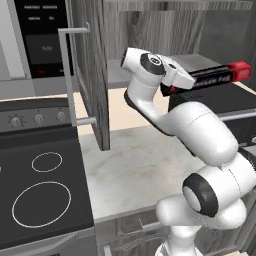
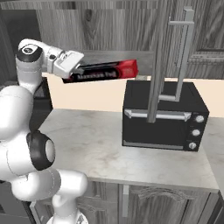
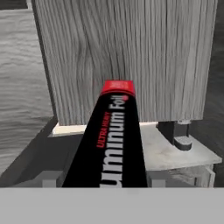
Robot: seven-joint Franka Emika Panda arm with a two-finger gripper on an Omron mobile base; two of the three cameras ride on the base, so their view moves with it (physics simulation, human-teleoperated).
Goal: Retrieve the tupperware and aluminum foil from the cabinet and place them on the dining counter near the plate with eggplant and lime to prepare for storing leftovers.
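My gripper (image 1: 191, 80) (image 2: 81, 70) is shut on the aluminum foil (image 1: 220, 74) (image 2: 103, 71), a long black box with a red end. It holds the box level in the air in front of the cabinet (image 1: 150, 30), above the kitchen counter. In the hand view the aluminum foil (image 3: 111, 144) runs straight out from the hand toward a grey wood-grain cabinet panel (image 3: 122, 57), stopping short of it. The cabinet door (image 1: 92, 75) stands open to the left of the arm. The tupperware, plate, eggplant, lime and dining counter are out of view.
A black toaster oven (image 2: 164, 118) (image 1: 215, 102) sits on the marbled counter (image 2: 100, 144) below the foil's far end. An open door edge with a silver bar handle (image 2: 183, 52) hangs just right of the foil. A black stovetop (image 1: 40, 190) lies at the left.
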